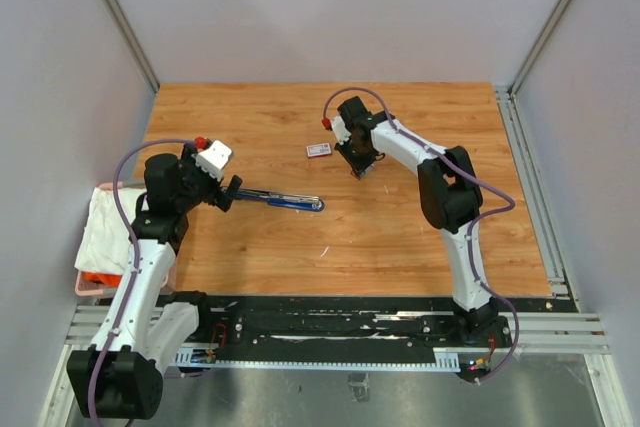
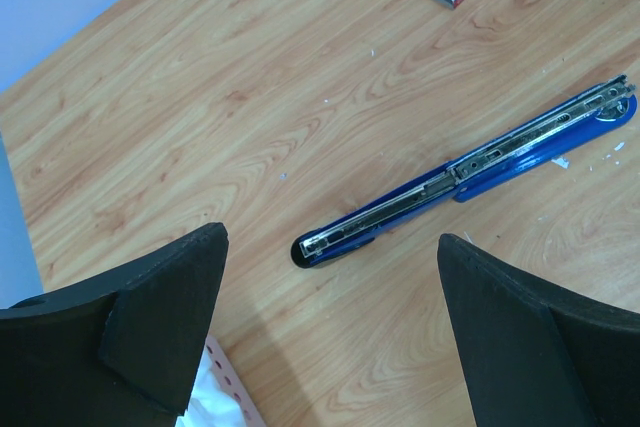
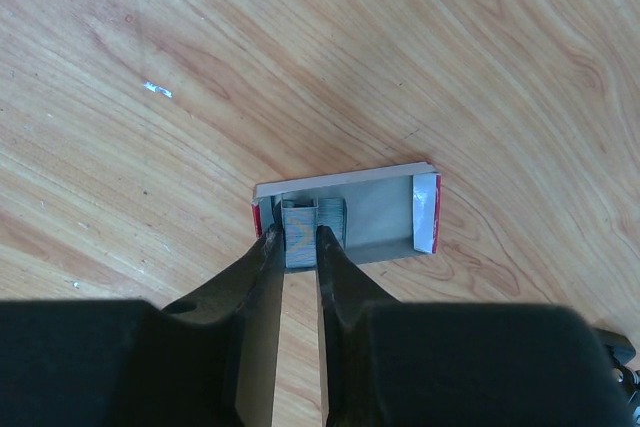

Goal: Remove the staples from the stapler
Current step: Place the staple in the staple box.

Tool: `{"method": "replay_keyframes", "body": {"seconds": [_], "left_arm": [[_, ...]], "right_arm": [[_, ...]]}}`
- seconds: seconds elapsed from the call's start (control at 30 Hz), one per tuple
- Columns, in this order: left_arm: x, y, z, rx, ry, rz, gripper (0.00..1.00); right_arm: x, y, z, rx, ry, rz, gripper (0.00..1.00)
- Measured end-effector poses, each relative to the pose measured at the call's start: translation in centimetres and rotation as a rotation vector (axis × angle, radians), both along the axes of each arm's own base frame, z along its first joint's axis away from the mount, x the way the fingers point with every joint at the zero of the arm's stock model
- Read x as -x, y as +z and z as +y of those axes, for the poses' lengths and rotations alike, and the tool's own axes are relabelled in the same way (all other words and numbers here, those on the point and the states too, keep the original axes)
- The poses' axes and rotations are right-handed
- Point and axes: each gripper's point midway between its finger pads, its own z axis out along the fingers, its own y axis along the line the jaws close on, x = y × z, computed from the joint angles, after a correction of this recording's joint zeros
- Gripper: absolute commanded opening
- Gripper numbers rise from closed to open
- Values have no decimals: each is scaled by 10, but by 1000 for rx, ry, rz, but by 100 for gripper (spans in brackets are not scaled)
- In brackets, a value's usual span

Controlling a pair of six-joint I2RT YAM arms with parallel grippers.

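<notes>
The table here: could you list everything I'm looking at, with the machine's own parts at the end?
Table: one, wood-brown, under everything.
Stapler: one, blue, swung open flat, mid-table, just ahead of the left gripper.
Small box: one, red and white, beyond the stapler's far tip.
Open box: one, grey inside with red ends, at the right gripper's tips; possibly the same box, cannot tell.
Staples: a few strips, silvery, inside the open box.
Loose bits: several, silvery-white, scattered on the wood.
Basket: one, pink, left table edge.
Cloth: one, white, draped over the basket.
Left gripper: one, black, wide open.
Right gripper: one, black, fingers nearly together at the staples; grip unclear.
</notes>
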Motion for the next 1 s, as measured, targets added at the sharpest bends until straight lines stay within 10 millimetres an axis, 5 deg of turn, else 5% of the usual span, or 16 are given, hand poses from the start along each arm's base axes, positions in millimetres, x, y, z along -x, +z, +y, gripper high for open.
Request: {"method": "replay_keyframes", "body": {"seconds": [1.0], "left_arm": [[0, 0, 0, 0, 0, 0, 98]], "right_arm": [[-1, 25, -3, 38, 81, 1, 16]]}}
